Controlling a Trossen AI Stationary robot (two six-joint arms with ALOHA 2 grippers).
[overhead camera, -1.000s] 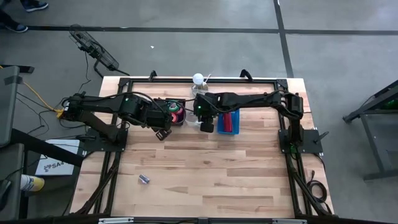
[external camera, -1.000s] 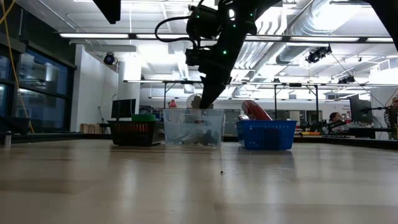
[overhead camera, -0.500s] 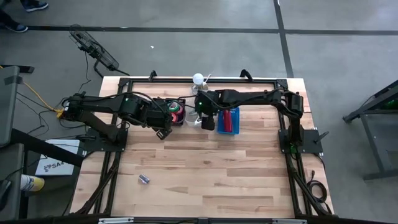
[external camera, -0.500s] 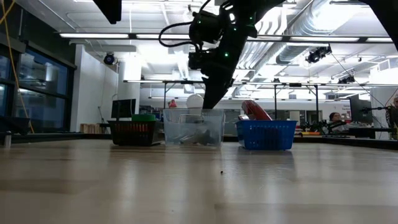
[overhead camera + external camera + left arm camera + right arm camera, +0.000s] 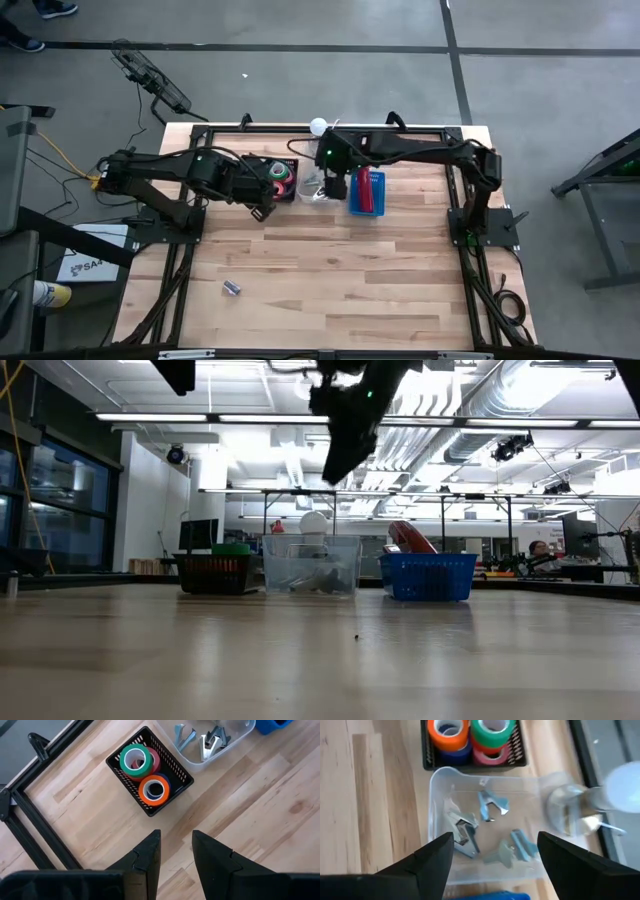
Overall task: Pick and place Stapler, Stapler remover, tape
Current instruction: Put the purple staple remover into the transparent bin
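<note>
The right end effector (image 5: 335, 186) is hanging high over the clear bin (image 5: 485, 827), fingers spread wide and gripping nothing. Directly beneath it, the staple removers (image 5: 462, 836) are lying in that bin. Beside the bin, the red stapler (image 5: 366, 193) is sitting in the blue basket (image 5: 428, 576). The left end effector (image 5: 175, 851) is waiting above bare bench (image 5: 250, 815), fingers slightly parted and empty, with the black basket (image 5: 181, 776) of tape rolls (image 5: 154, 789) just ahead of it.

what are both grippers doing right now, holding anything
left gripper: open, empty, near the black basket.
right gripper: open, empty, above the clear bin.
</note>
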